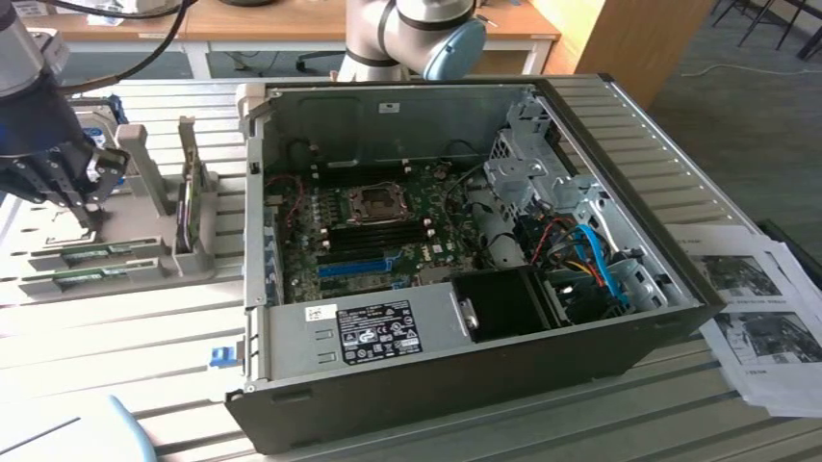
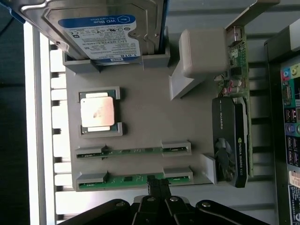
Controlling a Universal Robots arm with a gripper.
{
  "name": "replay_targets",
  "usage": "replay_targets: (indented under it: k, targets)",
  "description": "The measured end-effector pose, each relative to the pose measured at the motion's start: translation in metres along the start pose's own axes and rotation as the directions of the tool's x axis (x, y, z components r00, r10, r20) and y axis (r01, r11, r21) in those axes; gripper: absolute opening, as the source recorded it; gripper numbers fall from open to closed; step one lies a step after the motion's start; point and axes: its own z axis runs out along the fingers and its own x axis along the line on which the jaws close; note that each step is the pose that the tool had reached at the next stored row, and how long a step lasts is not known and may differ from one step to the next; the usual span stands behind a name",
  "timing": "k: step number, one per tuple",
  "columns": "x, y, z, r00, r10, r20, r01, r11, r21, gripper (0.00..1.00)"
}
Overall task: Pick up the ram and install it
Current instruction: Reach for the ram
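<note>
Two green ram sticks lie in slots of a grey holder tray (image 2: 140,93). One ram (image 2: 126,179) is right at my gripper (image 2: 158,182), the other ram (image 2: 133,151) one slot further off. My fingers are shut, and their tips stand over the middle of the nearer stick, which still sits in its slot. I cannot tell whether the tips touch it. In the exterior view my gripper (image 1: 88,217) hangs at the exterior view's left, above the tray with the ram sticks (image 1: 96,256).
On the tray there are also a hard drive (image 2: 101,28), a CPU (image 2: 97,112) and a graphics card (image 2: 229,140). The open computer case (image 1: 617,318) with its motherboard (image 1: 385,231) lies to the exterior view's right of the tray. Printed sheets (image 1: 764,308) lie beyond it.
</note>
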Motion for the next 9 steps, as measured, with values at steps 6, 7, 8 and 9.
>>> replay_targets:
  k: [6, 7, 8, 9]
  targets:
    - [0.0, -0.0002, 0.0056, 1.0, 0.0, -0.0017, 0.0, 1.0, 0.0003, 0.09]
    - [-0.0001, -0.0003, 0.0056, 1.0, 0.0, -0.0017, 0.0, 1.0, 0.0003, 0.09]
    - [0.0, -0.0002, 0.0056, 1.0, 0.0, -0.0017, 0.0, 1.0, 0.0003, 0.09]
    - [0.0, -0.0002, 0.0056, 1.0, 0.0, -0.0017, 0.0, 1.0, 0.0003, 0.09]
